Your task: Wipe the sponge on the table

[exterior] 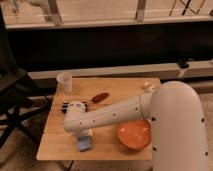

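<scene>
The sponge point(83, 144) lies flat on the table point(125, 88), near the front edge and toward the left. It is left of the orange plate point(134, 135) and apart from it. The gripper point(86, 135) hangs straight down from the bent white arm and sits right over the sponge, at or on its top face. The arm hides whether the shut claw is clenched on the sponge or merely pressing on it, so I cannot tell.

The sponge is 1 small pale blue block with softened corners, and it looks like foam. I judge it very light, springy and easy to squash, with nothing fragile about it. A hold across its 2 long sides, low on the block, would likely grip best. A hard squeeze would fold it and lift its underside off the wood. Pressed from above, it should drag rather than slip.

The table top is pale wooden planks with a matte grain and thin seams running along its length. A soft edge could catch in a seam.

The plate looks hard, smooth and shallow. Farther back lie a dark red oblong object point(100, 97) and a translucent plastic cup point(64, 81). A black swivel chair point(12, 100) stands to the left of the table.
</scene>
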Robot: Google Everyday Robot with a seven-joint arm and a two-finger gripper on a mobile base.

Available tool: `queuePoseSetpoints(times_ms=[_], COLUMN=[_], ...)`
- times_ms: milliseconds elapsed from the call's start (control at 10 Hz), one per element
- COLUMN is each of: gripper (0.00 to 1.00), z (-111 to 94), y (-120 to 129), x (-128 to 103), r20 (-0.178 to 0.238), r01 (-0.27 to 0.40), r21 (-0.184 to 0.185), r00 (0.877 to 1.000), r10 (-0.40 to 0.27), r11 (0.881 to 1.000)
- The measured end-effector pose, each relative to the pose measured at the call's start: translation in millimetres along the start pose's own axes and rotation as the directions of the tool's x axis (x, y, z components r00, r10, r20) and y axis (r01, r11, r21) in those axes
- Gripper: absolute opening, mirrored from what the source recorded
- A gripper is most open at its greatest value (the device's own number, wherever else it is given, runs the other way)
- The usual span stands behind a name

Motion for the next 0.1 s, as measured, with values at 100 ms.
queuePoseSetpoints(times_ms=[100], gripper=[0.00], z=[0.6], y=[1.5], x=[-0.4], r20=[0.009], r01=[0.004], r21=[-0.002], r00=[1.000], r10=[-0.004], r11=[1.000])
